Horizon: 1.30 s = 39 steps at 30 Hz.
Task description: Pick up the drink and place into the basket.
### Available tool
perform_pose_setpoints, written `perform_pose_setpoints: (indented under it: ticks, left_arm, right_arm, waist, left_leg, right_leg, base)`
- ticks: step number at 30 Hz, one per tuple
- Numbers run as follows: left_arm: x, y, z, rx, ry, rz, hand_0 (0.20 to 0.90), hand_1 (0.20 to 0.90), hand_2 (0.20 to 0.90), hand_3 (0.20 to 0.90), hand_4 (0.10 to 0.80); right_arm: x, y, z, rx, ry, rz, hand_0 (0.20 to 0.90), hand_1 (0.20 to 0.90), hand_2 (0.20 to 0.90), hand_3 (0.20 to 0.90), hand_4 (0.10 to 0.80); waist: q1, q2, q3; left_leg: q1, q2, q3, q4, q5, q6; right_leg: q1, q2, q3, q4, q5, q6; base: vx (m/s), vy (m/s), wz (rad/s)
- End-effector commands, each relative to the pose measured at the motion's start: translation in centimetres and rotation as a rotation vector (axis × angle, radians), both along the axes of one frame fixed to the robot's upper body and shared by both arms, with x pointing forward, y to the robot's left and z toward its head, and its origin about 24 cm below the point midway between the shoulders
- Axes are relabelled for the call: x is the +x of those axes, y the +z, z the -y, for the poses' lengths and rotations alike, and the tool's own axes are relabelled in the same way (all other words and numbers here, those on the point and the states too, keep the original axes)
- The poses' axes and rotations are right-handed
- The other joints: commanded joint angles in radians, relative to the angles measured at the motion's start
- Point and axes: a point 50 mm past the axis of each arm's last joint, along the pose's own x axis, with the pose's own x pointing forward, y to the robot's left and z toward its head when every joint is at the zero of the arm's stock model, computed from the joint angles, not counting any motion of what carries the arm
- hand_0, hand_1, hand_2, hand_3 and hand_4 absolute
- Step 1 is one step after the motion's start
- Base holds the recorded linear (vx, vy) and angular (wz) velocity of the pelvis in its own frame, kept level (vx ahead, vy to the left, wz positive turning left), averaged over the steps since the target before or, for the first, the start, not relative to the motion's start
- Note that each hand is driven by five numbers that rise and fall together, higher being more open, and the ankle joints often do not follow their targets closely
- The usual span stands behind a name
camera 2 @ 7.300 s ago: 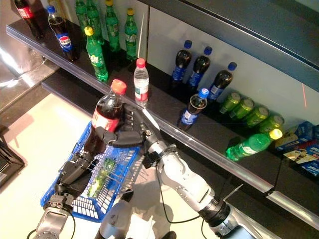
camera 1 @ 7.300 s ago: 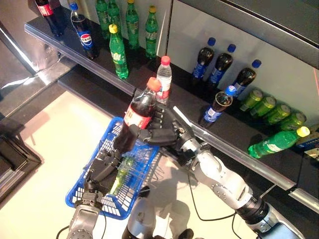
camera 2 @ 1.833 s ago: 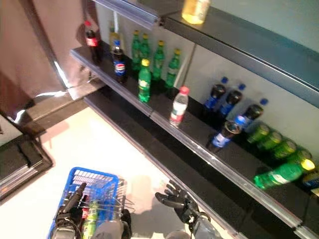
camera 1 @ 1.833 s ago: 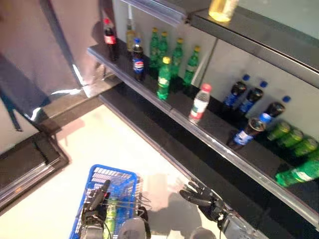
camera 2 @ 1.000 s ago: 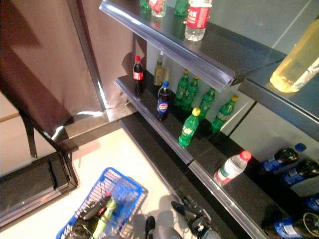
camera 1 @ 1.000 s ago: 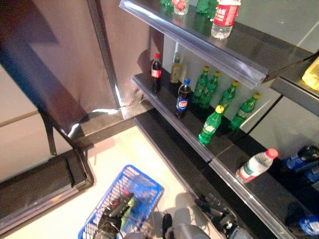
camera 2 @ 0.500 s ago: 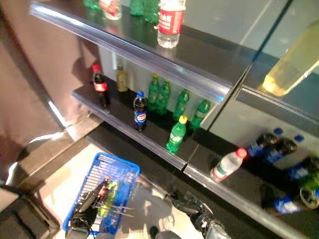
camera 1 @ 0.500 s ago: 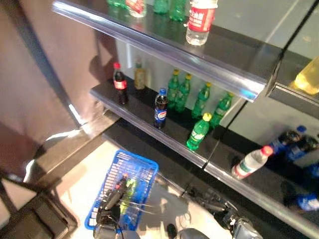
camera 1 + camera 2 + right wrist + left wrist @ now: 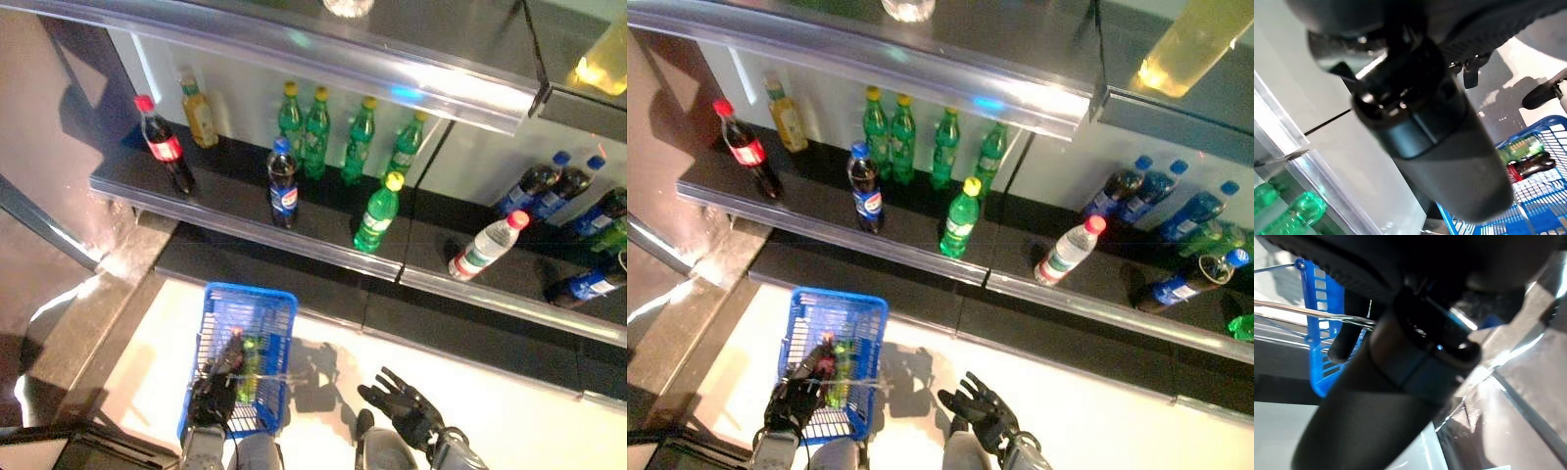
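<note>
At the far left of the lower shelf stands one cola bottle with a red cap, and just behind it to the right one bottle of yellow drink. Next along comes one dark cola with a blue cap, with four green bottles in a row behind it and a fifth green bottle, yellow-capped, standing forward near the shelf edge. Below, on the pale floor, the blue basket hangs from the left hand, whose fingers curl round the wire handle at the near end. Inside the basket lie two drinks side by side: the dark cola bottle with a red label, which is the drink of the task, and one green bottle (the right wrist view shows both most plainly). To the right of the basket the right hand hovers low over the floor with fingers spread and nothing in them. Farther right on the shelf one clear water bottle with a red cap stands upright, and beyond it stand what look like four dark bottles with blue caps, though the count is uncertain at the picture's edge. Overhead an upper shelf carries a jug of yellow liquid at the right.
</note>
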Motion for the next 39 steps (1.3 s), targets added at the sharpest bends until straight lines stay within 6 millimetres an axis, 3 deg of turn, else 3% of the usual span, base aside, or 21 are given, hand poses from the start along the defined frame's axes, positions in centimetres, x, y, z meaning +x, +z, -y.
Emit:
perform_pose_setpoints:
  ticks: [1, 3, 5, 7, 10, 11, 14, 16, 23, 31, 39]
  left_arm:
    - [3.4, 5.2, -2.7, 0.211, -0.014, 0.288, 0.3, 0.3, 0.3, 0.2, 0.1]
    - [3.8, 5.4, -2.8, 0.204, 0.002, 0.273, 0.3, 0.3, 0.3, 0.2, 0.1]
    - [3.6, 4.9, -2.3, 0.159, 0.015, 0.26, 0.3, 0.3, 0.3, 0.2, 0.1]
    - [2.7, 4.0, -1.6, 0.135, 0.002, 0.229, 0.3, 0.3, 0.3, 0.2, 0.1]
    - [0.9, 2.7, -1.0, 0.106, -0.001, 0.195, 0.3, 0.3, 0.3, 0.2, 0.1]
    - [0.4, 2.4, -1.0, 0.1, -0.004, 0.18, 0.3, 0.3, 0.3, 0.2, 0.1]
    - [0.4, 2.3, -1.0, 0.113, -0.026, 0.169, 0.3, 0.3, 0.3, 0.2, 0.1]
    - [0.6, 2.2, -1.1, 0.116, -0.03, 0.161, 0.3, 0.3, 0.3, 0.2, 0.1]
    - [0.9, 2.0, -1.0, 0.113, -0.035, 0.158, 0.3, 0.3, 0.3, 0.2, 0.1]
    - [0.7, 1.3, 0.1, 0.085, -0.076, 0.142, 0.3, 0.3, 0.3, 0.2, 0.1]
    - [1.2, 1.4, 0.9, 0.076, -0.108, 0.14, 0.3, 0.3, 0.3, 0.2, 0.1]
  right_arm:
    - [2.9, 3.5, -1.1, 0.023, 0.103, 0.248, 0.9, 0.9, 0.9, 0.9, 0.8]
    - [3.8, 4.6, -1.6, 0.016, 0.158, 0.306, 0.9, 0.9, 0.9, 0.9, 0.8]
    - [4.8, 6.5, -1.5, -0.047, 0.208, 0.392, 0.9, 0.9, 0.9, 0.9, 0.8]
    - [5.3, 8.0, -1.0, -0.093, 0.258, 0.466, 0.9, 0.9, 0.9, 0.9, 0.8]
    - [5.9, 10.8, 0.0, -0.204, 0.337, 0.618, 0.9, 0.9, 0.9, 0.9, 0.8]
    - [6.1, 12.7, 0.5, -0.275, 0.375, 0.721, 0.9, 0.9, 0.9, 0.9, 0.8]
    - [6.5, 15.8, 0.8, -0.349, 0.372, 0.886, 0.9, 0.9, 0.9, 0.9, 0.8]
    - [7.3, 19.4, 0.9, -0.391, 0.287, 1.046, 0.9, 0.9, 0.9, 0.9, 0.8]
    - [8.6, 25.1, 1.4, -0.468, -0.029, 1.296, 0.9, 0.9, 0.9, 0.9, 0.8]
    - [9.8, 26.4, 1.9, -0.512, -0.288, 1.257, 0.9, 0.9, 0.9, 0.9, 0.8]
    - [11.7, 26.6, 1.9, -0.594, -0.5, 1.19, 0.9, 0.9, 0.9, 0.9, 0.8]
  waist:
    - [0.074, -0.002, -0.093]
    - [0.083, -0.013, -0.09]
    - [0.083, -0.015, -0.083]
    - [0.084, -0.013, -0.081]
    - [0.086, -0.009, -0.089]
    - [0.08, -0.001, -0.101]
    - [0.073, 0.008, -0.117]
    - [0.069, 0.016, -0.123]
    - [0.079, 0.038, -0.137]
    - [0.12, 0.046, -0.12]
    - [0.151, 0.072, -0.049]
  left_leg:
    - [-0.066, 0.033, -0.006, 0.164, -0.098, -0.007]
    - [-0.087, 0.08, -0.001, 0.177, -0.072, -0.041]
    - [-0.103, 0.116, -0.007, 0.167, -0.019, -0.066]
    - [-0.091, 0.124, -0.024, 0.142, 0.001, -0.076]
    - [-0.059, 0.12, -0.06, 0.079, 0.024, -0.078]
    - [-0.035, 0.117, -0.049, 0.039, 0.036, -0.081]
    - [-0.014, 0.111, -0.044, 0.005, 0.044, -0.084]
    - [0.016, 0.099, -0.038, -0.009, 0.039, -0.085]
    - [0.042, 0.085, -0.038, -0.011, 0.015, -0.075]
    - [0.01, 0.071, -0.073, 0.045, -0.002, -0.07]
    - [-0.092, 0.075, -0.114, 0.177, -0.02, -0.079]
  right_leg:
    - [0.046, -0.089, -0.074, 0.09, -0.002, 0.038]
    - [0.071, -0.063, -0.099, 0.044, -0.025, 0.041]
    - [0.079, -0.035, -0.101, 0.024, -0.025, 0.027]
    - [0.095, -0.026, -0.09, 0.006, -0.027, 0.022]
    - [0.11, -0.024, -0.071, -0.015, -0.026, 0.023]
    - [0.113, -0.029, -0.074, -0.017, -0.027, 0.028]
    - [0.113, -0.035, -0.078, -0.012, -0.027, 0.035]
    - [0.125, -0.048, -0.088, -0.002, -0.031, 0.043]
    - [0.135, -0.07, -0.106, 0.007, -0.039, 0.054]
    - [0.152, -0.084, -0.137, 0.041, -0.06, 0.051]
    - [0.113, -0.098, -0.156, 0.137, -0.096, 0.028]
  base:
    - [-0.227, -0.415, -0.35]
    - [-0.243, -0.441, -0.37]
    - [-0.186, -0.24, -0.18]
    - [-0.087, -0.07, -0.09]
    - [-0.033, 0.048, -0.14]
    - [-0.001, 0.121, -0.13]
    - [0.028, 0.106, -0.03]
    - [0.069, 0.161, 0.05]
    - [0.038, 0.093, 0.06]
    - [0.017, 0.035, 0.08]
    - [0.022, 0.072, 0.15]
